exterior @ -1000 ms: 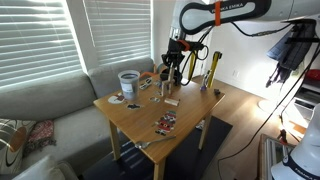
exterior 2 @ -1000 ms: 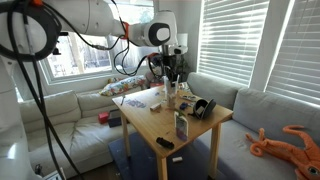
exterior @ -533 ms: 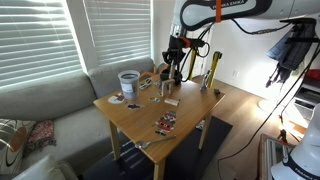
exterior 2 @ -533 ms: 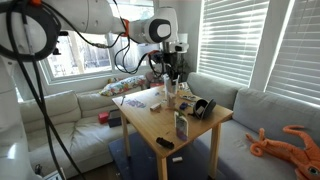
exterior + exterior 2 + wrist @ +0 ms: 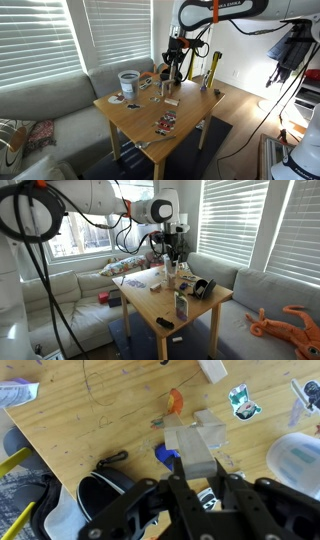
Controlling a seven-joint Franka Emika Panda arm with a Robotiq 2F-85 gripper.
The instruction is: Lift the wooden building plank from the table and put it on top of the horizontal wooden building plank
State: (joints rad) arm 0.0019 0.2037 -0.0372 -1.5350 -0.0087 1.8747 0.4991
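Wooden building plank (image 5: 190,452) looks blurred, its near end visible between the gripper's (image 5: 202,482) fingers, which pinch it narrowly. Nothing has visibly shifted since before.

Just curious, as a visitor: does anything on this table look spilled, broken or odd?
Nothing looks spilled or broken. The table is merely cluttered: a sticker, an open black case and small bits lie scattered.

Open case (image 5: 100,495), tub (image 5: 296,460) flank plank (image 5: 193,445); wooden blocks just beyond.

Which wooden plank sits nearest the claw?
The pale plank running in between the fingers of the claw, beside the blue piece; the far plank lies apart at the wrist view's top edge.
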